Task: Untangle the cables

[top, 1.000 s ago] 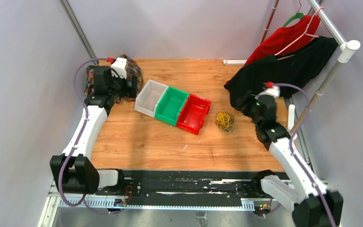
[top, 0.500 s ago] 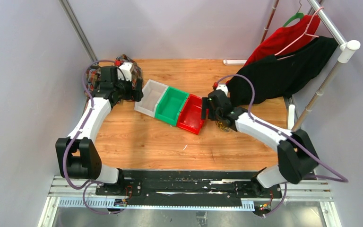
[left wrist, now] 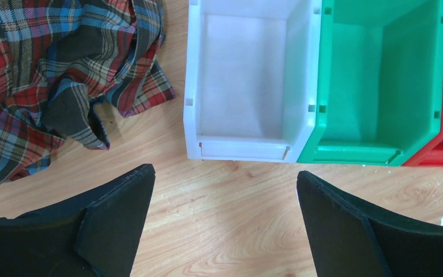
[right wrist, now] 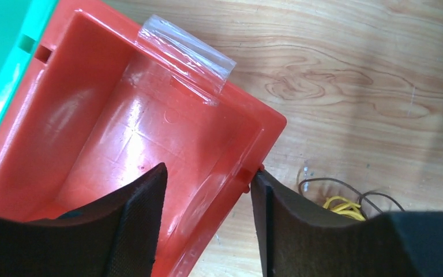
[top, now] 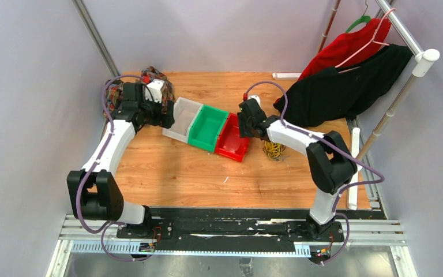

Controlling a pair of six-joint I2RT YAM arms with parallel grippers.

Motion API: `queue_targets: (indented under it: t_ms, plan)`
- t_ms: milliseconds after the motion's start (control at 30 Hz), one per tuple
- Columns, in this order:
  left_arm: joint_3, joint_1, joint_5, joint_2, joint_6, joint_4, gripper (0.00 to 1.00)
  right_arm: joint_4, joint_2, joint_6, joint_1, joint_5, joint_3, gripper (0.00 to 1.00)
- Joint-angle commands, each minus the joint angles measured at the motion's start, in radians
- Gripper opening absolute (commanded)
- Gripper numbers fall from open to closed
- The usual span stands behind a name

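The cables (top: 274, 149) are a small yellow and dark tangle on the wooden table, just right of the red bin (top: 235, 140). In the right wrist view, yellow loops (right wrist: 341, 205) and a dark wire peek out behind my right finger. My right gripper (top: 244, 124) (right wrist: 207, 173) is open and straddles the red bin's (right wrist: 121, 133) right wall, one finger inside and one outside at the rim corner. My left gripper (top: 165, 115) (left wrist: 224, 173) is open and empty over bare wood, in front of the white bin (left wrist: 191, 86).
White (top: 180, 118), green (top: 207, 128) and red bins stand in a row mid-table. A plaid cloth (left wrist: 52, 75) lies at the back left. Black and red garments (top: 346, 86) hang on a rack at the right. A clear tag (right wrist: 187, 55) sits on the red bin's rim.
My right arm has swung from the table's right side leftward, past the cables, to the red bin's wall. My left gripper has moved down toward the table.
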Motion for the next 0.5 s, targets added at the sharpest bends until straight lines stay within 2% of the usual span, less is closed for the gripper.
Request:
queue_targets:
  t_ms: [0,200,467]
  plan:
    - [-0.025,0.005,0.004,-0.066,0.045,-0.015,0.98,-0.012,0.056,-0.096,-0.042,-0.016,0.086,0.53]
    - [-0.08,0.005,-0.013,-0.094,0.088,0.001,0.98,-0.022,0.139,-0.168,-0.073,-0.012,0.221,0.5]
    - [-0.114,0.005,-0.02,-0.084,0.136,0.004,0.98,-0.016,0.28,-0.285,-0.116,-0.054,0.386,0.52]
